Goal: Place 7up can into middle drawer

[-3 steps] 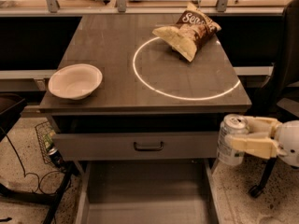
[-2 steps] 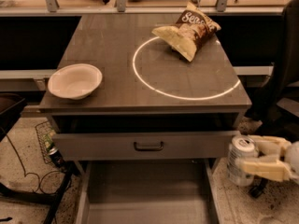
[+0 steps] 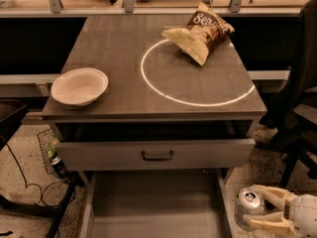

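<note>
Now, lower right, the gripper point(image 3: 253, 208) clasps the 7up can point(image 3: 249, 201) beside the middle drawer point(image 3: 153, 205); next, swing leftward inside.

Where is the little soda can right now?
The 7up can is at the lower right of the camera view, held in the gripper, just outside the right wall of the open middle drawer.

End effector point(image 3: 250, 207) at btm right: cream/tan curved plastic fingers point(image 3: 272, 195) w/ rounded white wrist housing point(image 3: 305, 213) behind.
</note>
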`<action>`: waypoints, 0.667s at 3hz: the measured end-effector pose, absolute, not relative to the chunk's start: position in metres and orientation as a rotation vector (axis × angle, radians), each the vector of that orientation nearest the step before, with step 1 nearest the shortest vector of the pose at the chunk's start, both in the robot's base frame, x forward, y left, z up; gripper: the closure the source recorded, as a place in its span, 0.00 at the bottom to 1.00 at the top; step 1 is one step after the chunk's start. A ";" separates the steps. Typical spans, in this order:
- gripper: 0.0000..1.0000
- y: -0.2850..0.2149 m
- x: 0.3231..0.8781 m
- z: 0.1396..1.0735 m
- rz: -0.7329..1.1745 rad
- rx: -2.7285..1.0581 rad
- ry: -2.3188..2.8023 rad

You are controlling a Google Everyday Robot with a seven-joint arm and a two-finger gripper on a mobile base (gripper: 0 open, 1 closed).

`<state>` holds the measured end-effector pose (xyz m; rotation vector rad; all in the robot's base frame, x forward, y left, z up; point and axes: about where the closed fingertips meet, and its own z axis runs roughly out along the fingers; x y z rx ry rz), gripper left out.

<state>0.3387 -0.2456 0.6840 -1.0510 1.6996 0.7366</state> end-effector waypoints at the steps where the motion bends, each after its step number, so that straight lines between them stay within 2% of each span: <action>1: 1.00 -0.240 0.342 0.679 0.748 -1.052 1.690; 2: 1.00 -0.222 0.352 0.664 0.781 -1.054 1.662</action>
